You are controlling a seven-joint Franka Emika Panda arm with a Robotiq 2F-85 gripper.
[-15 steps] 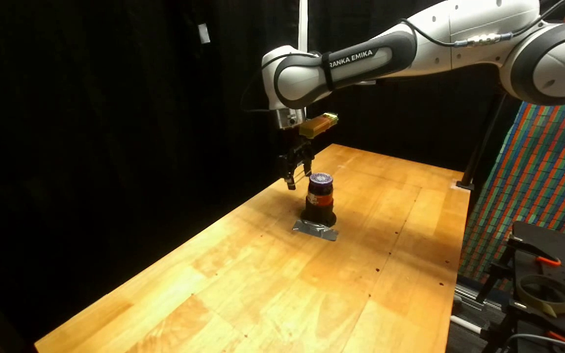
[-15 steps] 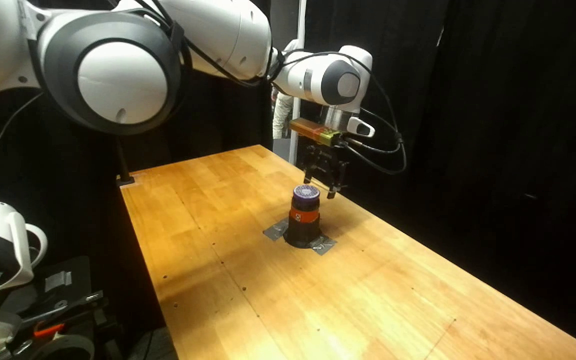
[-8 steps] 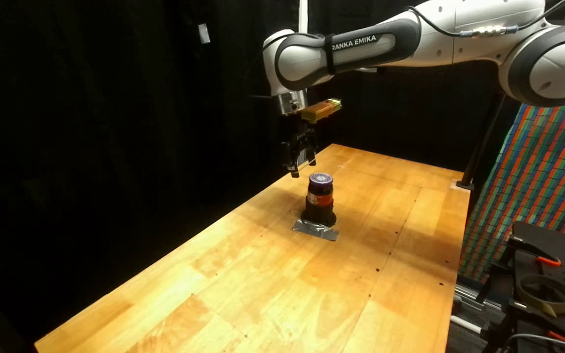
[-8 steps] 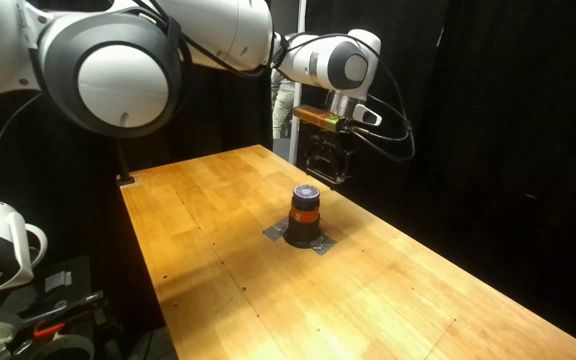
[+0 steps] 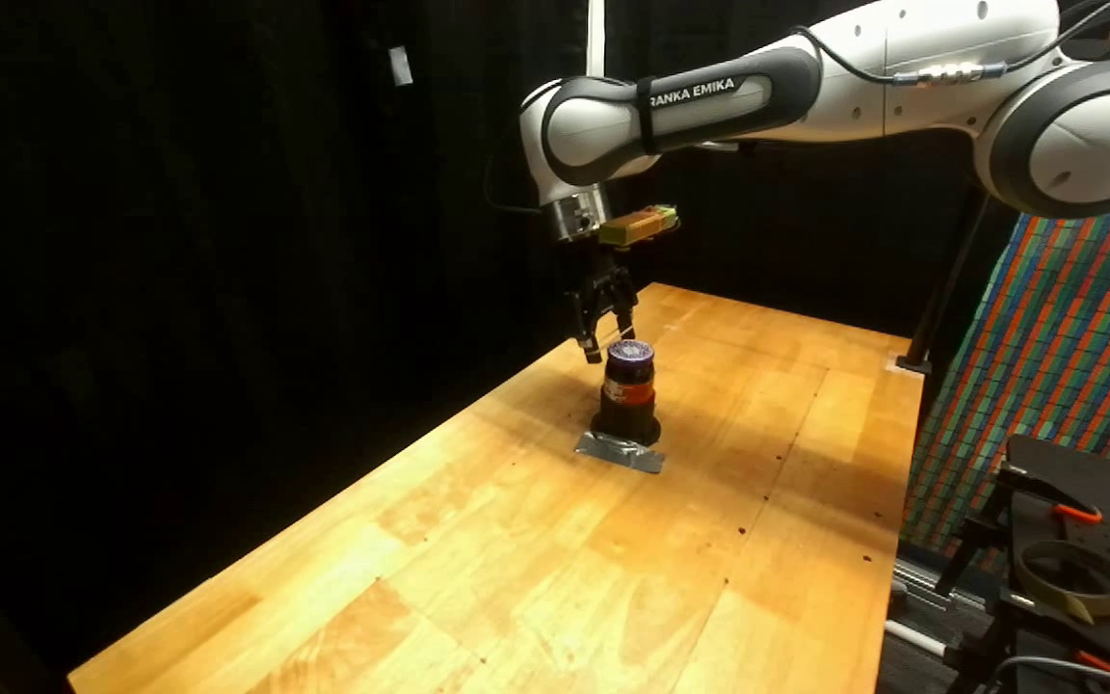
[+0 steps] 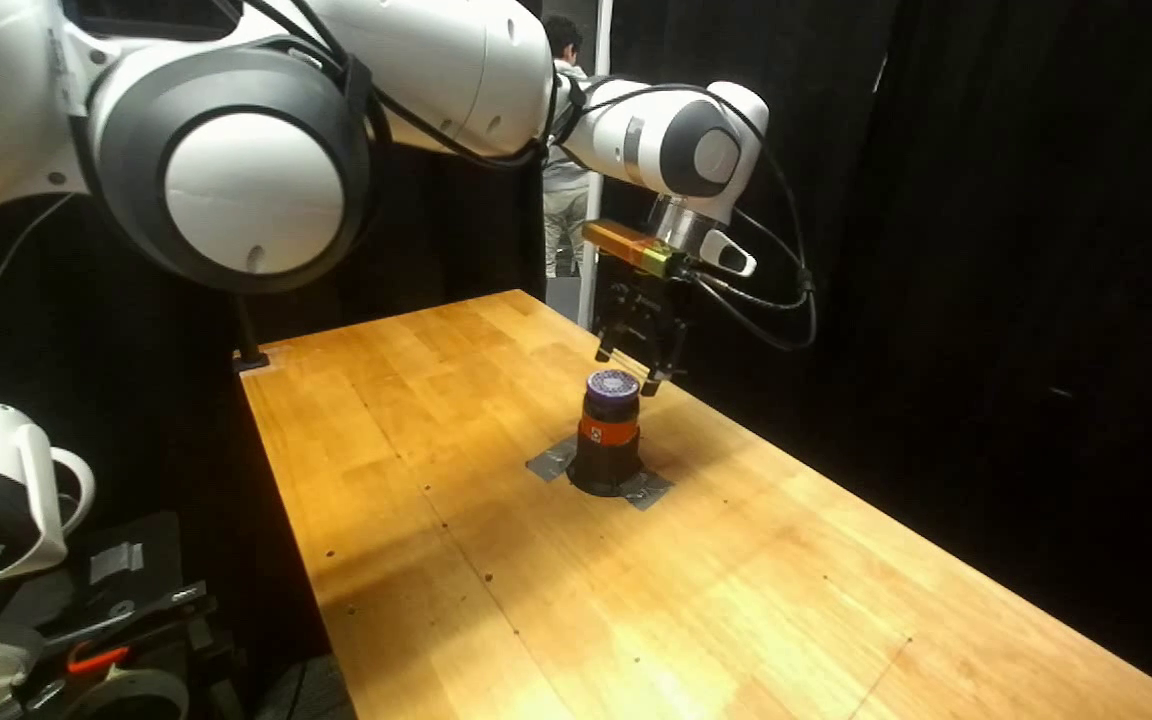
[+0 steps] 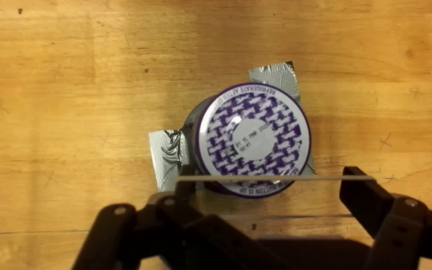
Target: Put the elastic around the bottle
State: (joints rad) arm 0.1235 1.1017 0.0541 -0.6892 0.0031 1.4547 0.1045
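near the top of the upright purple-lidded jar, the robotiq gripper, jaws wide apart, stretches a thin elastic band.

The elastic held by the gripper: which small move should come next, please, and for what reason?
I would probably shift the gripper a little toward the bottle before lowering: in the wrist view the elastic, stretched between the spread fingers, appears across the lower part of the lid, not its middle, so going straight down might catch on it.
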